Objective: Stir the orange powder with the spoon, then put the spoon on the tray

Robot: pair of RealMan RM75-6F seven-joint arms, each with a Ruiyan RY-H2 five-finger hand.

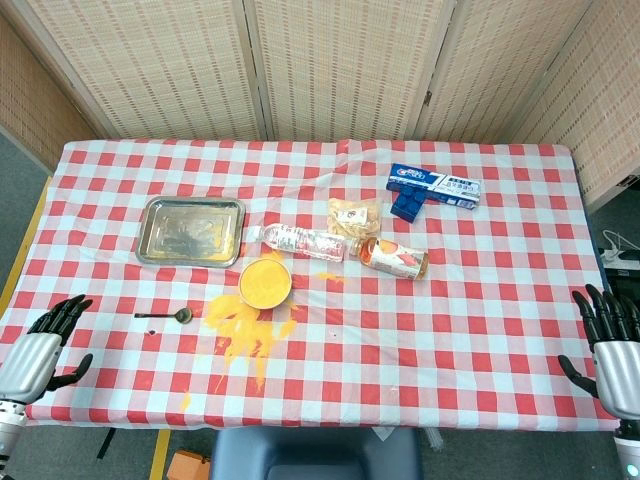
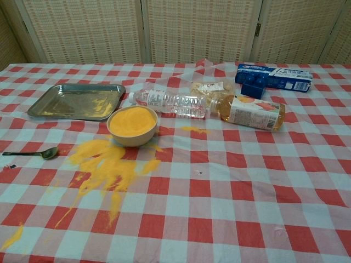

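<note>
Small dark-metal spoon [image 1: 165, 316] lies flat on the red-and-white checked cloth of the surface [image 1: 460, 330], seen from the head camera, its bowl pointing toward the cream bowl of orange powder [image 1: 265, 283] and its thin handle running out to the left. It looks light, rigid and slick, sitting so low that the handle's middle seems the likeliest place to pinch it (a shallow, careful pick, by this judgement). Robot's left hand [image 1: 45, 348] waits at the near-left edge, fingers apart and holding nothing; the right hand [image 1: 610, 345] hangs at the near-right edge, likewise spread and empty, well apart from everything. Rectangular steel tray [image 1: 190, 230] sits behind the spoon, just beside the powder bowl. Loose orange powder [image 1: 248, 335] fans across the cloth in front of the bowl and could smear or scatter if brushed.

From the chest camera, neither hand shows. The spoon rests at the left edge, near the spill's margin. Behind the bowl lie a clear plastic water bottle [image 2: 170, 102] and an orange drink bottle [image 2: 249, 112], both on their sides, with a small clear snack packet [image 2: 211, 87] and a blue carton [image 2: 271, 78] farther back. Woven folding screens [image 2: 192, 30] close off the room behind.
</note>
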